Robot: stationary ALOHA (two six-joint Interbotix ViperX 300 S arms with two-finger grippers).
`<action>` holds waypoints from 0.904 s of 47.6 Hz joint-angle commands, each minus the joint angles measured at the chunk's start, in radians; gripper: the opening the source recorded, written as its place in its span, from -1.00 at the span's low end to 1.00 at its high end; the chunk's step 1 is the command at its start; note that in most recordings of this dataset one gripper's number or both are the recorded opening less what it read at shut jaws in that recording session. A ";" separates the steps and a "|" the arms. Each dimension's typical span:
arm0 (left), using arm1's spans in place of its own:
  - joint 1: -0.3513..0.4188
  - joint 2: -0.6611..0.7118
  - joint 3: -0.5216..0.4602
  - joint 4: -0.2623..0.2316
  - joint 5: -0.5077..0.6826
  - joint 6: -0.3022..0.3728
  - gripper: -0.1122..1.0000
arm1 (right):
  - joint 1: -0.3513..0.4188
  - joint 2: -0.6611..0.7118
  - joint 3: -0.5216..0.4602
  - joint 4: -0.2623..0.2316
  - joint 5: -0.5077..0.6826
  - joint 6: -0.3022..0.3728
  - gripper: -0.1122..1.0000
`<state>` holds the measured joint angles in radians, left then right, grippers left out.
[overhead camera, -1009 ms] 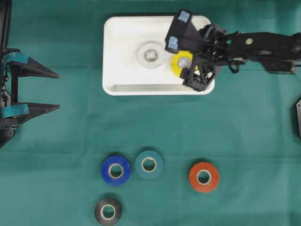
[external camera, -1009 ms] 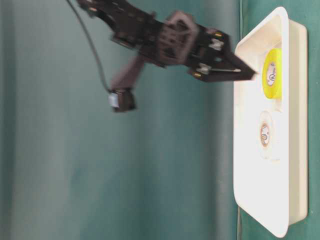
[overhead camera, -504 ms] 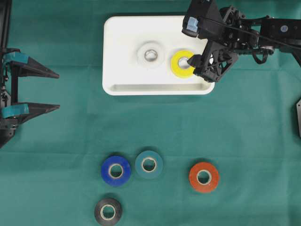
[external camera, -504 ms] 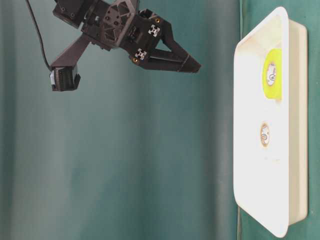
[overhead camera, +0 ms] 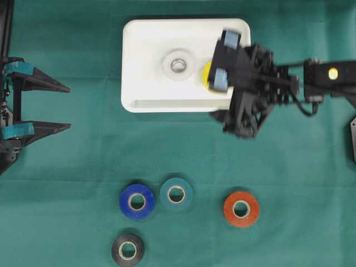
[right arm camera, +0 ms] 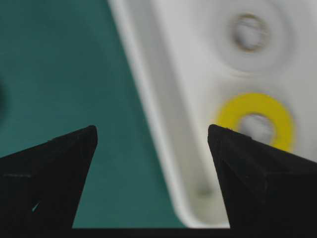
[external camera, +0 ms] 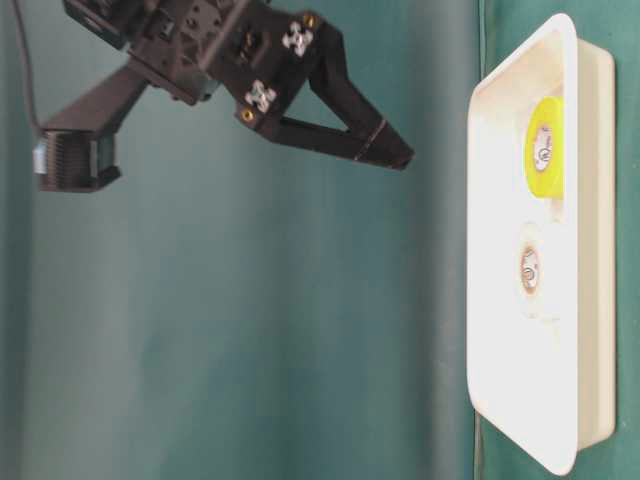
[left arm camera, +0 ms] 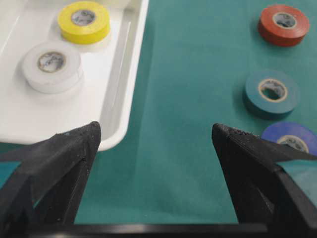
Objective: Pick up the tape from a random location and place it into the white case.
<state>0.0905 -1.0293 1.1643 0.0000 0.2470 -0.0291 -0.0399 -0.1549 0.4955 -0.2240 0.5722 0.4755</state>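
Nearest the front edge of the counter (overhead camera: 67,167), four rolls of tape waiting on the green cloth: black roll (overhead camera: 128,250) closest to that edge, then blue roll (overhead camera: 137,201) touching or just beside teal roll (overhead camera: 176,193), and red roll (overhead camera: 241,208) well apart toward the right. At the left edge, left claw (overhead camera: 62,107) parked, spread wide and empty, pointing in toward the middle. Farther back, right claw (overhead camera: 225,123) blurred in the overhead view, hanging in the air over the near right corner of the white case (overhead camera: 142,55), jaws wide apart and holding nothing. Farthest back, inside the case, yellow roll (left arm camera: 83,22) and white roll (left arm camera: 51,66) lying flat, near each other, both clear of the rim.

By the look of it, a drop-off finished and the step in hand a reach for another roll. Next move: swing down toward the front of the counter, pick one roll, likely the red as the one with most room around it, centre the spread jaws over it, lower, then close across its width
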 commanded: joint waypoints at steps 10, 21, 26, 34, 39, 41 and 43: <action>0.003 0.008 -0.011 -0.002 -0.005 0.000 0.94 | 0.104 -0.012 -0.018 -0.003 -0.044 0.008 0.73; 0.002 0.008 -0.011 -0.002 -0.005 0.000 0.94 | 0.109 -0.043 0.000 -0.009 -0.046 -0.006 0.72; 0.002 0.008 -0.011 -0.002 -0.005 0.000 0.94 | 0.117 -0.089 0.032 -0.009 -0.051 -0.006 0.71; 0.002 0.008 -0.011 -0.002 -0.005 0.000 0.94 | 0.127 -0.190 0.114 -0.009 -0.100 -0.006 0.71; 0.003 0.008 -0.011 -0.002 -0.006 0.000 0.94 | 0.130 -0.265 0.170 -0.009 -0.149 -0.006 0.71; 0.002 0.008 -0.011 -0.002 -0.006 0.000 0.94 | 0.132 -0.307 0.198 -0.009 -0.166 -0.006 0.71; 0.002 0.008 -0.011 -0.002 -0.006 0.000 0.94 | 0.132 -0.342 0.219 -0.009 -0.176 -0.006 0.70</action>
<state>0.0905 -1.0293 1.1628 0.0000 0.2470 -0.0291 0.0874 -0.4234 0.6934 -0.2301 0.4264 0.4709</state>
